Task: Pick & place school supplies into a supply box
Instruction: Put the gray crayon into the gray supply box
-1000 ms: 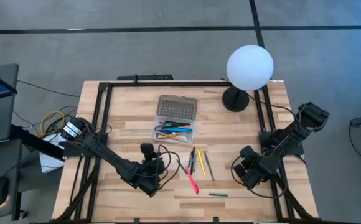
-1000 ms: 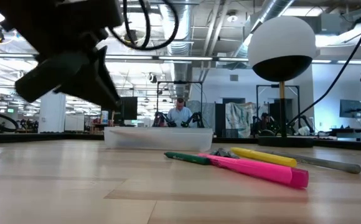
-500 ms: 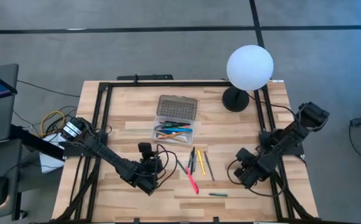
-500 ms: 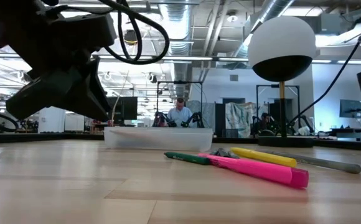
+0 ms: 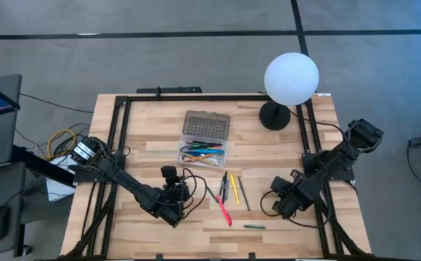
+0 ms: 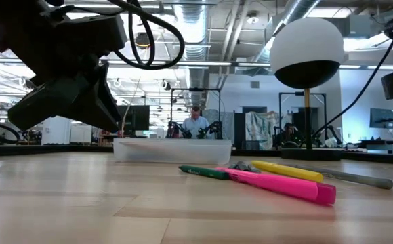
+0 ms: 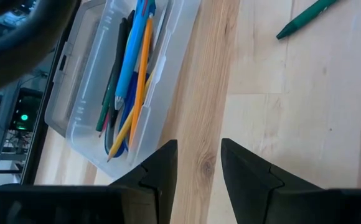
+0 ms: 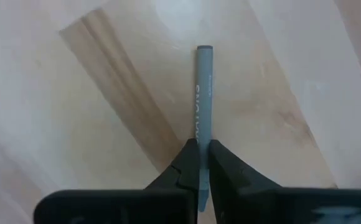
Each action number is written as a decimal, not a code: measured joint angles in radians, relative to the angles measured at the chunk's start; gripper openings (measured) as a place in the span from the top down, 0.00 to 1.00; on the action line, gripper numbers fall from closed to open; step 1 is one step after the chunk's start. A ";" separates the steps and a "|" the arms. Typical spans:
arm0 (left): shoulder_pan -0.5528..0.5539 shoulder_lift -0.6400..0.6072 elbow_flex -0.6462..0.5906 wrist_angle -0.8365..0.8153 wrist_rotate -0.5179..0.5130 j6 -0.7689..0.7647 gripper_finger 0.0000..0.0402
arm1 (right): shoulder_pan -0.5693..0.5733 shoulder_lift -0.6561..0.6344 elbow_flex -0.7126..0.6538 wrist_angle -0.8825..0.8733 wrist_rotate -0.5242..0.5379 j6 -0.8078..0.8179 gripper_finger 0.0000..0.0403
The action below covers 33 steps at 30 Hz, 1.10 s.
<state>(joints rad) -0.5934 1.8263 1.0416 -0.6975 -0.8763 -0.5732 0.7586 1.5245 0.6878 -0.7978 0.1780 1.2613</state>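
a white globe lamp [image 5: 291,77] stands far right on the worktop [image 5: 145,221]; my right jaws pinch a grey pen [image 8: 203,99], left jaws spread.

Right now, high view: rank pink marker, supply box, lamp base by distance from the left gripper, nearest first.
From the left gripper, low on the table's left side:
1. pink marker, just to its right, near the table's middle.
2. supply box, up the table from it, lid open.
3. lamp base, far corner on the right side, under the white globe.
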 joint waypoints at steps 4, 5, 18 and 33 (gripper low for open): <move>0.000 0.000 0.000 0.000 -0.001 0.000 0.71 | -0.017 0.005 0.031 0.084 0.065 -0.117 0.99; 0.000 0.000 0.000 0.000 -0.001 0.000 0.71 | -0.023 0.003 0.042 0.124 0.087 -0.164 0.99; -0.003 0.000 0.000 -0.004 0.010 -0.014 0.71 | -0.140 0.002 0.145 0.379 0.293 -0.786 1.00; -0.003 0.000 0.000 -0.003 0.043 -0.040 0.71 | -0.591 0.060 0.204 0.678 0.188 -1.118 1.00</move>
<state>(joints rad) -0.5961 1.8263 1.0416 -0.7001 -0.8335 -0.6128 0.1673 1.5842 0.8921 -0.1197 0.3661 0.1436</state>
